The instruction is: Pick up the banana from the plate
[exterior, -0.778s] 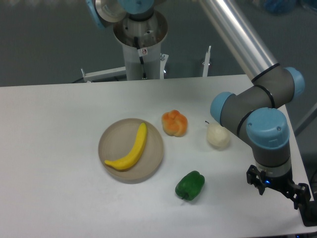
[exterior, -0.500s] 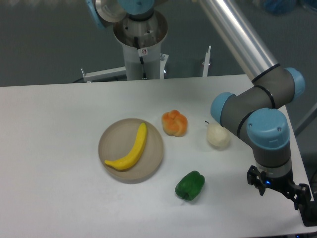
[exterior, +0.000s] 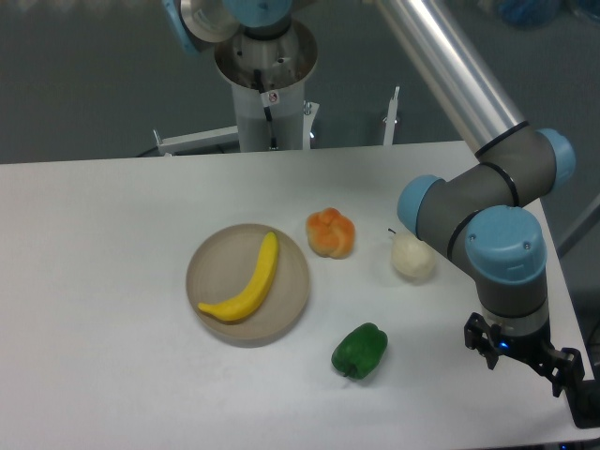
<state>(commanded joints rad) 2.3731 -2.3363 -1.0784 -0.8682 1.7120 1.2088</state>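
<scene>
A bright yellow curved banana point(exterior: 246, 283) lies across the round beige-tan plate point(exterior: 292, 302) at the middle left of the white table. The arm's wrist point(exterior: 506, 272) hangs over the table's right front corner, far to the right of the plate. The black gripper point(exterior: 523, 355) shows at the bottom right. Its fingers are in view, and the jaws stand wide open. Nothing shows in it.
An orange round fruit point(exterior: 331, 232) sits just right of the plate. A pale pear-like fruit point(exterior: 412, 256) lies beside the arm's elbow. A green pepper point(exterior: 360, 350) lies in front, between plate and gripper. The robot's base column point(exterior: 267, 84) stands behind the table.
The wrist and gripper base have shifted very slightly left. The banana, plate and other fruits have not moved.
</scene>
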